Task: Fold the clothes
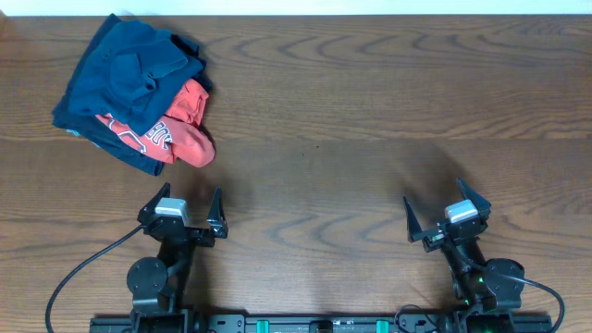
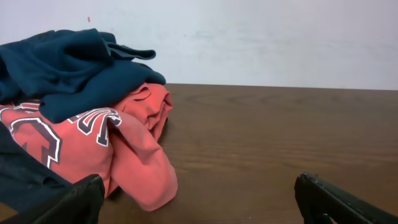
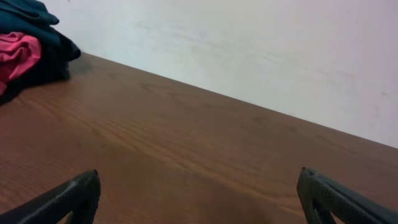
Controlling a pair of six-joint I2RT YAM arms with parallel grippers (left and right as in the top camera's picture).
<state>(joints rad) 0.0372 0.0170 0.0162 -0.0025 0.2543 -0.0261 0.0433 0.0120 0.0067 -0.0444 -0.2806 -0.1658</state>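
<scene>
the clothes (image 1: 129,88) lie in one heap at the table's (image 1: 370,111) far left corner: one red tee (image 1: 180,129) with white lettering under one dark blue garment (image 1: 125,65), with more dark cloth beneath. by the near edge, the left gripper (image 1: 192,191) and the right gripper (image 1: 433,191), two in all, both stand with jaws wide, holding nothing.

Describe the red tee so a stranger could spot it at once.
Start at the table and go to its far left corner, where a heap of clothes lies. The red tee pokes out at the heap's near edge, under a dark blue garment. It alone is red, with white lettering.
</scene>
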